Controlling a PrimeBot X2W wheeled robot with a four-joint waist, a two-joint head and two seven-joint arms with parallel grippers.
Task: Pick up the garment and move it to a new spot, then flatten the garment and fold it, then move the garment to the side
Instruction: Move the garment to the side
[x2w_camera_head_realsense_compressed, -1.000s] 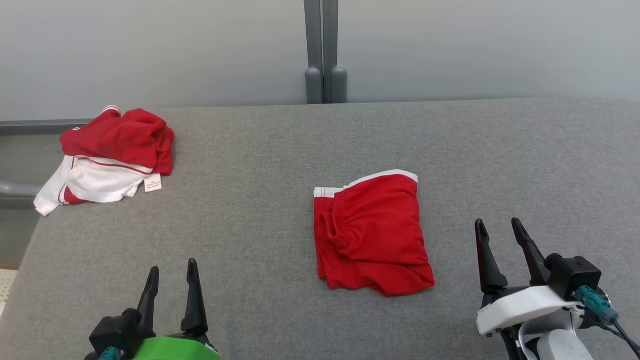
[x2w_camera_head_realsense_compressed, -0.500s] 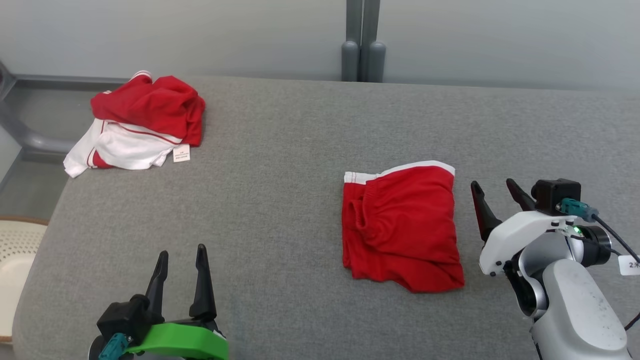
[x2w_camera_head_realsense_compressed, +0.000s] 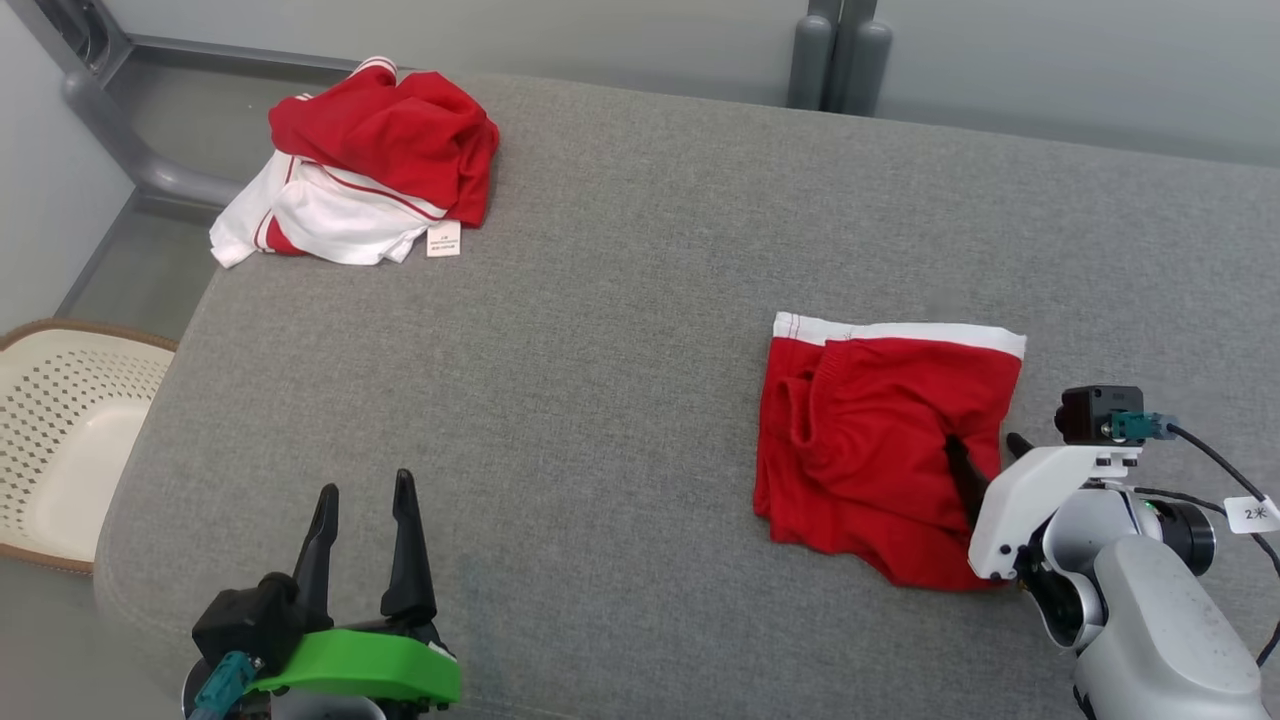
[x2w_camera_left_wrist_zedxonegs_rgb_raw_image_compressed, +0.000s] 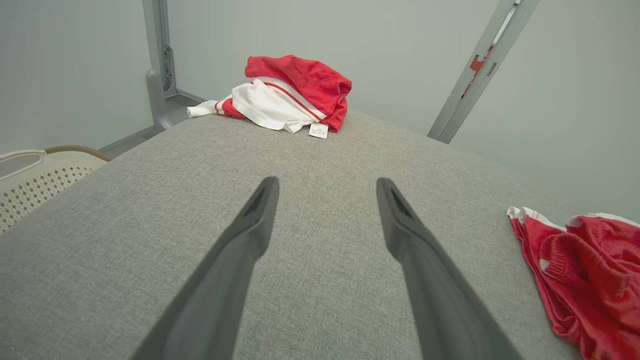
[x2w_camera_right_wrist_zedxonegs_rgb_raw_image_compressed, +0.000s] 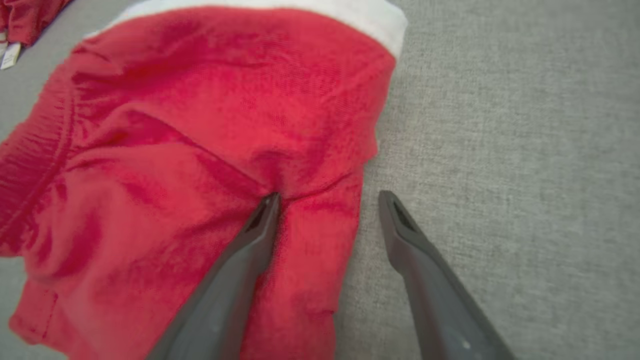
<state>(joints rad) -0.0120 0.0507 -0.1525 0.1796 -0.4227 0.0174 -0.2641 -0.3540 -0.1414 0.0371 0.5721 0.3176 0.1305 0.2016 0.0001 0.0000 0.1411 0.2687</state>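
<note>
Garment: your red shorts (x2w_camera_head_realsense_compressed: 880, 440) with the white band lie folded on the grey padded surface (x2w_camera_head_realsense_compressed: 600, 350), toward its right side.
Right gripper: it (x2w_camera_head_realsense_compressed: 982, 442) sits at the garment's right edge, fingers spread and gripping nothing. One finger is on the red cloth at a crease, the other over bare grey just beside the edge.
Contact: the cloth-side tip seems to press into the fabric, though you can't be sure from these views.
Left gripper: it (x2w_camera_head_realsense_compressed: 365, 485) is near the front edge, well apart from the garment, fingers parted and empty.
Other clothing: a red-and-white pile (x2w_camera_head_realsense_compressed: 370, 170) lies at the far left corner.
Basket: a cream perforated basket (x2w_camera_head_realsense_compressed: 50, 400) stands beside the surface's left side.
</note>
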